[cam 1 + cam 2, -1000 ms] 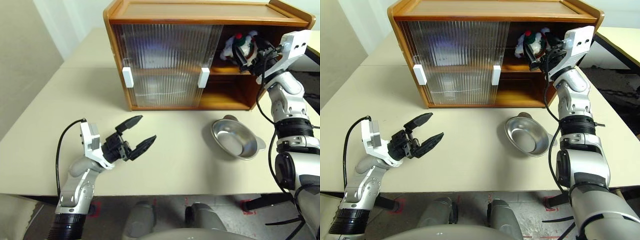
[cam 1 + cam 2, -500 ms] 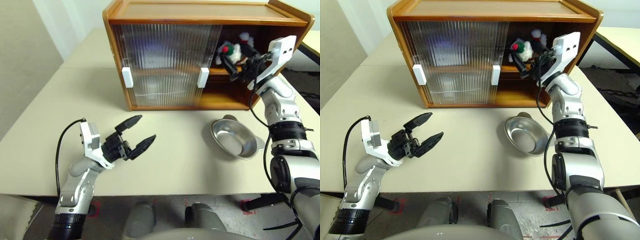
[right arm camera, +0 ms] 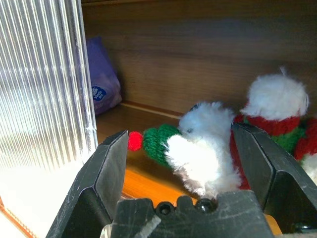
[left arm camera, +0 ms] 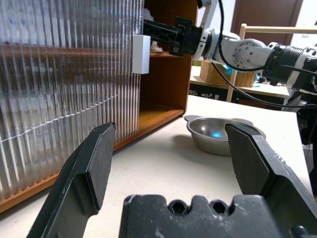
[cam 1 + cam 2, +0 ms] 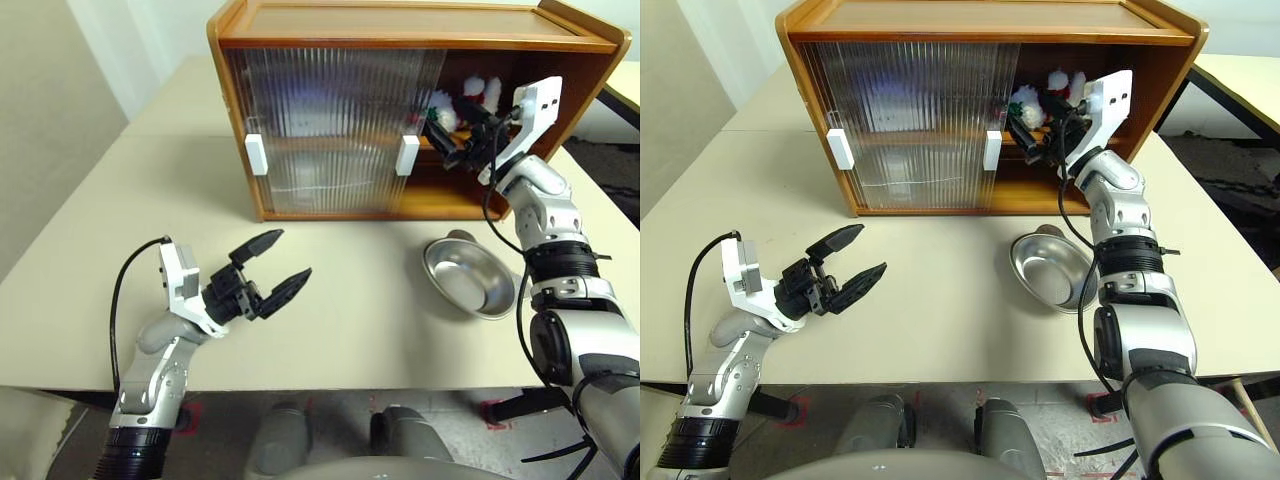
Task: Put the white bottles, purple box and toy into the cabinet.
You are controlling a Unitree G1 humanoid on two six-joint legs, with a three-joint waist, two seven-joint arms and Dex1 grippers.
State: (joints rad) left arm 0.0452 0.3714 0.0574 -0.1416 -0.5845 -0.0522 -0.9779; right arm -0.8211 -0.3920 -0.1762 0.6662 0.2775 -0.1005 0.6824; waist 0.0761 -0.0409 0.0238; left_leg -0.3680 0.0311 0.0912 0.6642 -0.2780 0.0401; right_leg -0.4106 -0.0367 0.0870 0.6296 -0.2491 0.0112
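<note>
The orange-brown cabinet (image 5: 400, 30) stands at the back with its right side open. My right gripper (image 5: 440, 140) reaches into that opening at the upper shelf. The toy (image 3: 198, 144), fluffy white with a green hat and red pompom, lies on the shelf between its wide-open fingers, and the pompom touches one finger. More white, red and green plush shows by the other finger. The purple box (image 3: 101, 82) sits deeper on the same shelf, behind the ribbed door. The white bottles are hidden; only blurred shapes show behind the doors. My left gripper (image 5: 290, 257) hovers open and empty over the table's near left.
A shiny steel bowl (image 5: 470, 280) sits on the table in front of the open side, below my right arm. Both ribbed sliding doors (image 5: 330, 130) with white handles cover the cabinet's left and middle. The cream table (image 5: 330, 330) spreads between my left gripper and the cabinet.
My right gripper has moved left and slightly down, across toward the ribbed door, and the toy has shifted left along the shelf with it. My left arm has stayed still.
</note>
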